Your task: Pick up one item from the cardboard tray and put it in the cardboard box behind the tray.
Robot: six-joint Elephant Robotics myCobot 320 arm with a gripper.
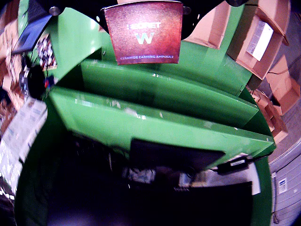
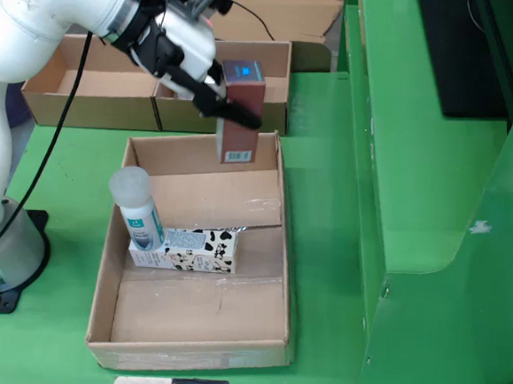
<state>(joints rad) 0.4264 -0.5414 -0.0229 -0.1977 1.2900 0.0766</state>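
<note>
In the view from the side, my gripper (image 2: 230, 106) is shut on a tall reddish-brown carton (image 2: 240, 124) with a blue mark on its top. The carton hangs upright above the far wall of the cardboard tray (image 2: 105, 269). Just behind it stands the open cardboard box (image 2: 281, 66). A bottle with a frosted cap (image 2: 136, 204) and a cow-patterned carton (image 2: 195, 248) lie in the tray's left part. The view that rides on the gripper shows the reddish-brown carton (image 1: 143, 32) at the top centre, with white lettering; the fingers are hidden there.
A second open cardboard box (image 2: 87, 90) stands left of the first. Green stepped shelving (image 2: 418, 169) runs along the right side and fills the gripper view (image 1: 164, 94). The arm's base (image 2: 3, 252) and a black cable sit left of the tray.
</note>
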